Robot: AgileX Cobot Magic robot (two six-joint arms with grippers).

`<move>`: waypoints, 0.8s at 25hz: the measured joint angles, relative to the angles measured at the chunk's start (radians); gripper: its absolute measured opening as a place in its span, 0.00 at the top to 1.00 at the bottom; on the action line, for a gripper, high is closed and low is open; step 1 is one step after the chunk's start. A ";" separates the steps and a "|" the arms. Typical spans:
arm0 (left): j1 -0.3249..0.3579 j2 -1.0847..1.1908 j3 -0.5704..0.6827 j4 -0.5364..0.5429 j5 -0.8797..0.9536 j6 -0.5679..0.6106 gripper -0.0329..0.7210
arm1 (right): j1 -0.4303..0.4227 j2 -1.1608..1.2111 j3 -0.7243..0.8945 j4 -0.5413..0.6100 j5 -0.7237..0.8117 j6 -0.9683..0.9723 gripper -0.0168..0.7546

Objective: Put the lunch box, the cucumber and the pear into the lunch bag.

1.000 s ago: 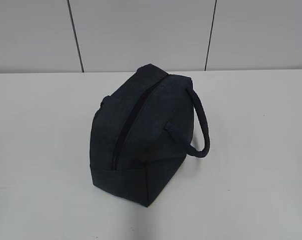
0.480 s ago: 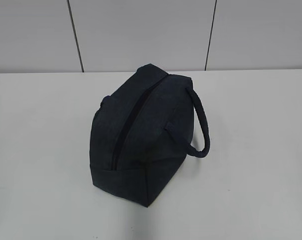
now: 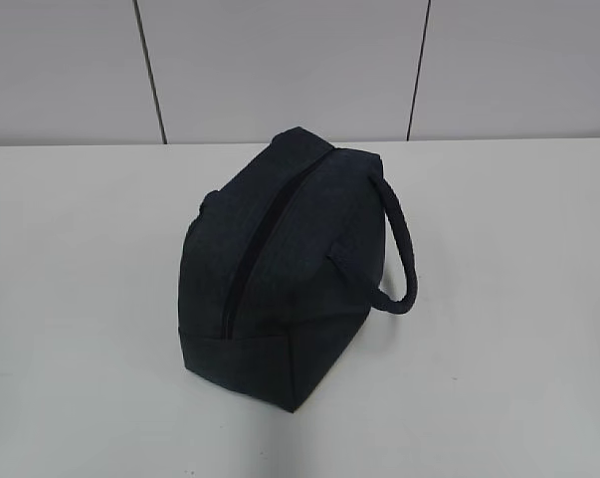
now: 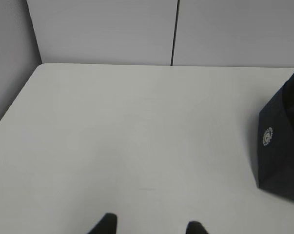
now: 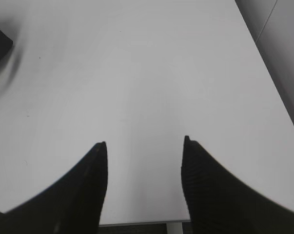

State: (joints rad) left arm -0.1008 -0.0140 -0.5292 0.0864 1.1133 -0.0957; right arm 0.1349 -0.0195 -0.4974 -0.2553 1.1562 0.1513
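Note:
The dark navy lunch bag (image 3: 280,269) stands in the middle of the white table with its top zipper (image 3: 255,249) closed and its loop handle (image 3: 401,249) hanging to the right. One corner of the lunch bag (image 4: 283,141) shows at the right edge of the left wrist view. My left gripper (image 4: 149,226) is open over bare table, well to the left of the bag. My right gripper (image 5: 144,144) is open above the table's front edge, holding nothing. The lunch box, the cucumber and the pear are out of view. Neither arm appears in the exterior view.
A white table (image 3: 499,378) carries the bag, with grey wall panels (image 3: 280,70) behind it. The table's left edge (image 4: 12,105) and right edge (image 5: 268,83) show in the wrist views.

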 joint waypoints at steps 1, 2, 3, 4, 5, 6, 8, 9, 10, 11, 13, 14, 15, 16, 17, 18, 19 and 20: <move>0.000 0.000 0.000 0.000 0.000 0.000 0.60 | 0.000 0.000 0.000 0.000 0.000 0.000 0.47; 0.000 0.000 0.000 0.000 0.000 0.000 0.60 | 0.000 0.000 0.000 0.000 0.000 0.000 0.47; 0.000 0.000 0.000 0.000 0.000 0.000 0.60 | 0.000 0.000 0.000 0.000 0.000 0.000 0.47; 0.000 0.000 0.000 0.000 0.000 0.000 0.60 | 0.000 0.000 0.000 0.000 0.000 0.000 0.47; 0.000 0.000 0.000 0.000 0.000 0.000 0.60 | 0.000 0.000 0.000 0.000 0.000 0.000 0.47; 0.000 0.000 0.000 0.000 0.000 0.000 0.60 | 0.000 0.000 0.000 0.000 0.000 0.000 0.47; 0.000 0.000 0.000 0.000 0.000 0.000 0.60 | 0.000 0.000 0.000 0.000 0.000 0.000 0.47; 0.000 0.000 0.000 0.000 0.000 0.000 0.60 | 0.000 0.000 0.000 0.000 0.000 0.000 0.47; 0.000 0.000 0.000 0.000 0.000 0.000 0.60 | 0.000 0.000 0.000 0.000 0.000 0.000 0.47; 0.000 0.000 0.000 0.000 0.000 0.000 0.60 | 0.000 0.000 0.000 0.000 0.000 0.000 0.47; 0.000 0.000 0.000 0.000 0.000 0.000 0.61 | 0.000 0.000 0.000 0.000 0.000 0.000 0.47; 0.000 0.000 0.000 0.000 0.000 0.000 0.61 | 0.000 0.000 0.000 0.000 0.000 0.000 0.47; 0.000 0.000 0.000 0.000 0.000 0.000 0.62 | 0.000 0.000 0.000 0.000 0.000 0.000 0.47; 0.000 0.000 0.000 0.000 0.000 0.000 0.62 | 0.000 0.000 0.000 0.000 0.000 0.000 0.47; 0.000 0.000 0.000 0.000 0.000 0.000 0.62 | 0.000 0.000 0.000 0.000 0.000 0.000 0.47; 0.000 0.000 0.000 0.000 0.000 0.000 0.62 | 0.000 0.000 0.000 0.000 0.000 0.000 0.47; 0.000 0.000 0.000 0.000 0.000 0.000 0.62 | 0.000 0.000 0.000 0.000 0.000 0.000 0.47; 0.000 0.000 0.000 0.000 0.000 0.000 0.62 | 0.000 0.000 0.000 0.000 0.000 0.000 0.47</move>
State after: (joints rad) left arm -0.1008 -0.0140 -0.5292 0.0864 1.1133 -0.0957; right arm 0.1349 -0.0195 -0.4974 -0.2553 1.1562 0.1513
